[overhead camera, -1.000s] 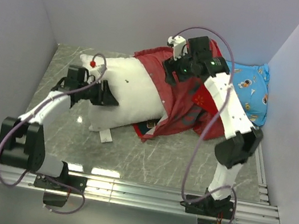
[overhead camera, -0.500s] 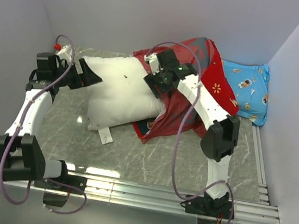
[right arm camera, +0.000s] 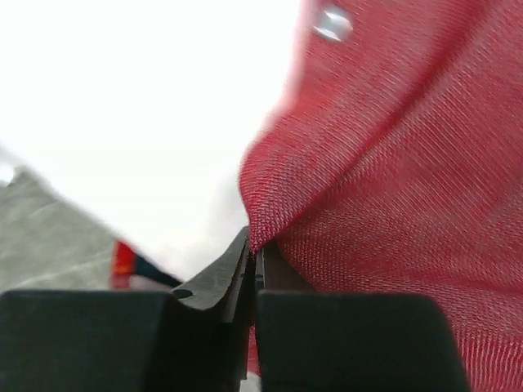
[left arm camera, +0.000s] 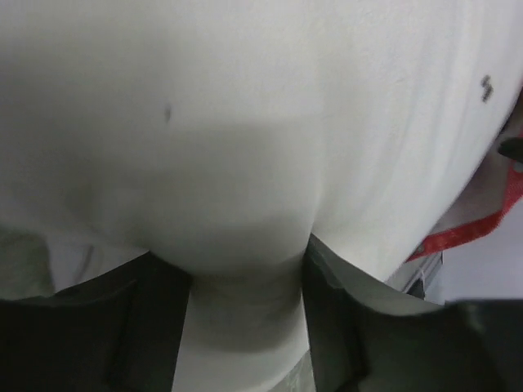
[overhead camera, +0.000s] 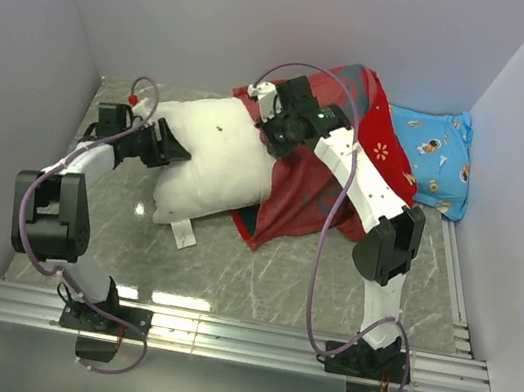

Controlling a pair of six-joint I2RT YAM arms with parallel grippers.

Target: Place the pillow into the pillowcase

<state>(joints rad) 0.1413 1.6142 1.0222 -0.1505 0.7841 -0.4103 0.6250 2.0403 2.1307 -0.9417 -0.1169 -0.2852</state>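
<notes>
Slipping is the chief danger here: the right end effector (right arm camera: pixel 255 261) is clamped tight on only a thin fold at the edge of the pillowcase (overhead camera: pixel 315 180). A pull across the bulk of the pillow (overhead camera: pixel 213 157) could drag that woven hem out from between the narrow tips, and the mouth would then fall shut. The left end effector (left arm camera: pixel 245 322) has its dark fingers (left arm camera: pixel 159 318) set partway apart on either side of a soft wad at the pillow's left end, which they pinch inward. Because the filling yields, a push from there may just crumple the pillow against the case opening instead of sliding it in, or the wad may squeeze free. The pillow lies on the grey marbled counter (overhead camera: pixel 258 277), most of it exposed, with only its right end tucked under the lifted red cloth. I judge the insertion to be barely begun. The pillow is plump, smooth and plain white, rounded at the corners, with a small label (overhead camera: pixel 182 235) sticking out at its near edge. The case is limp, coarse-weave fabric, dull red on the draped face and brighter red with printed flowers toward the back. It is rumpled in loose folds just beside the blue cartoon-print pillow (overhead camera: pixel 439 158), and a wide sweep could snag or shove that one.
</notes>
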